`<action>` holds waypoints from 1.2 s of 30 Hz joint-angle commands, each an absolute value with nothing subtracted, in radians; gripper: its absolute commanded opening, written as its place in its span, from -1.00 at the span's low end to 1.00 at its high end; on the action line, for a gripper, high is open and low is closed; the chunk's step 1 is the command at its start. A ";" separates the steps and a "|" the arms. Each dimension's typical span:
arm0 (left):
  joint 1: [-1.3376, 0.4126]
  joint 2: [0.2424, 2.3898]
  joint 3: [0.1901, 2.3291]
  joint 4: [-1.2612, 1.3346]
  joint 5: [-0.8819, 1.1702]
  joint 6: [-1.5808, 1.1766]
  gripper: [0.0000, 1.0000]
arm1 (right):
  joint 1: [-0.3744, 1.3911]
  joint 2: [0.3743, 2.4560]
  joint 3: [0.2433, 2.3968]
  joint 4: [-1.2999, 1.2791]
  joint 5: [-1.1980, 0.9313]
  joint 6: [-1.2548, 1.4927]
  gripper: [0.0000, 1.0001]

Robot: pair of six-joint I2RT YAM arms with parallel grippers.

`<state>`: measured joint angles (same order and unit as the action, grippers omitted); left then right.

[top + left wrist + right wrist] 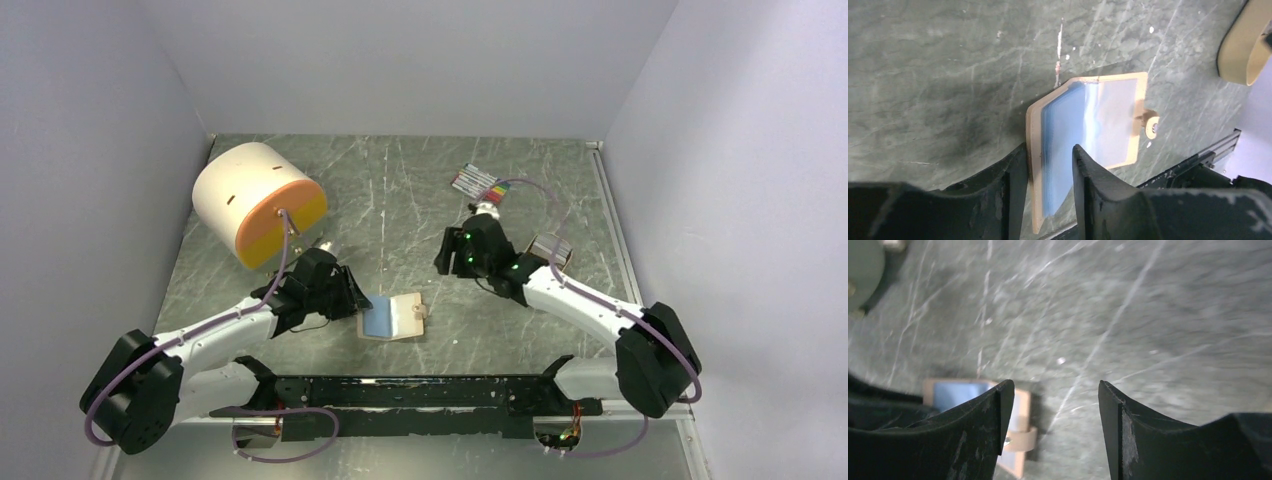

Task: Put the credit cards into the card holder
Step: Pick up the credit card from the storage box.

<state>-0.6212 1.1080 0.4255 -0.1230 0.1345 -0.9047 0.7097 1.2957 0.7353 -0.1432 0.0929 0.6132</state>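
Top view: the card holder [398,316] lies open on your desk [400,200], left tool [358,303] at its left edge; credit cards [552,246] well apart, beside the right arm.
Left wrist: jaws straddle the card holder's edge; you cannot tell whether they pinch it.
Right wrist: your right tool [1055,387] gapes wide, empty.

The card holder [395,316], a small tan wallet, lies open with its left cover tilted up near the front middle of the table [400,200], its pale blue clear sleeves facing up and snap tab sticking out rightward, while the credit cards [551,249], a small greyish dark-banded stack, sit well apart to its right.
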 commanded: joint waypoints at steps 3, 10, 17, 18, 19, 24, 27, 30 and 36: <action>-0.628 1.050 0.469 -0.198 0.059 -0.870 -0.12 | 0.567 1.226 0.812 -0.318 0.269 0.503 0.31; -0.628 1.054 0.424 -0.076 0.143 -0.850 -0.15 | 0.507 1.250 0.869 -0.364 0.408 0.170 0.32; -0.628 1.101 0.417 -0.029 0.209 -0.821 -0.17 | 0.394 1.322 0.928 -0.489 0.394 -0.057 0.37; -0.628 1.104 0.419 -0.028 0.213 -0.820 -0.17 | 0.387 1.317 0.917 -0.478 0.406 -0.086 0.36; -0.629 1.107 0.416 -0.020 0.219 -0.817 -0.17 | 0.383 1.308 0.902 -0.463 0.411 -0.140 0.36; -0.628 1.128 0.399 0.023 0.242 -0.820 -0.17 | 0.376 1.275 0.804 -0.366 0.425 -0.346 0.44; -0.628 1.149 0.394 0.041 0.249 -0.822 -0.20 | 0.352 1.314 0.814 -0.378 0.428 -0.376 0.43; -0.628 1.161 0.398 0.054 0.260 -0.826 -0.30 | 0.328 1.362 0.826 -0.373 0.428 -0.414 0.42; -0.627 1.163 0.405 0.060 0.264 -0.821 -0.70 | 0.319 1.433 0.834 -0.353 0.449 -0.491 0.39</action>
<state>-0.6216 1.1606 0.4034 0.0132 0.2333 -0.8333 0.3283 1.4052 0.8116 -0.3828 0.4274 -0.4068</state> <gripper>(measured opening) 0.204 0.701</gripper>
